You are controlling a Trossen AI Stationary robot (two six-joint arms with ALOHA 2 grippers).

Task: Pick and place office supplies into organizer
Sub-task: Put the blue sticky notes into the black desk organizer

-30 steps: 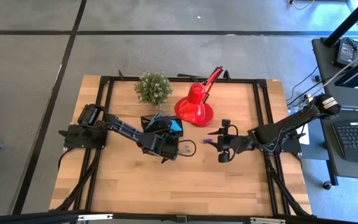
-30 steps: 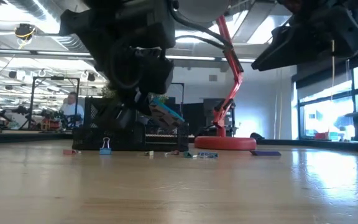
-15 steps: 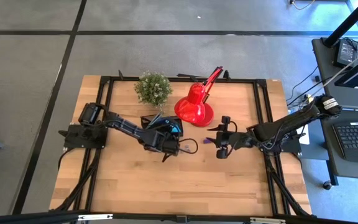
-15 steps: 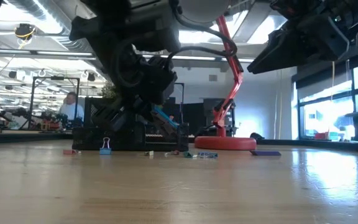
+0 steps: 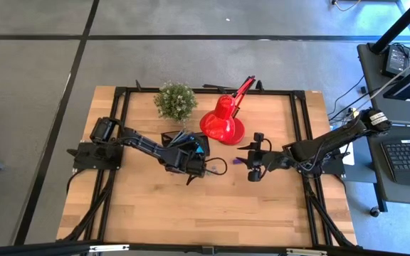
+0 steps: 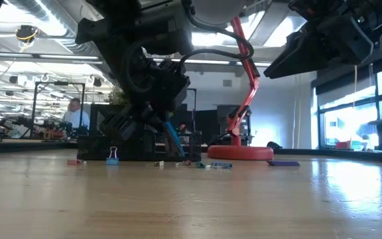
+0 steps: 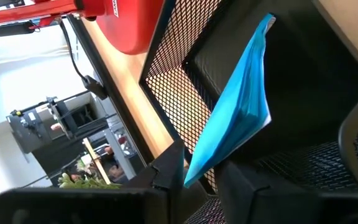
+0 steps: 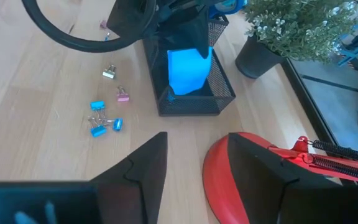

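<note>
Sticky-note pad (image 7: 238, 118), which we see just released by the left gripper (image 7: 194, 177) inside the organizer (image 8: 219, 93), is nearly placed; clips (image 8: 102, 121) beside the organizer remain, right gripper (image 8: 191, 165) spread idle.

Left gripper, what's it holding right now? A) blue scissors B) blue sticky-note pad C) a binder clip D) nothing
D: the left gripper has just released the blue sticky-note pad, inside the black mesh organizer; the right wrist view shows the same pad in that compartment.
</note>
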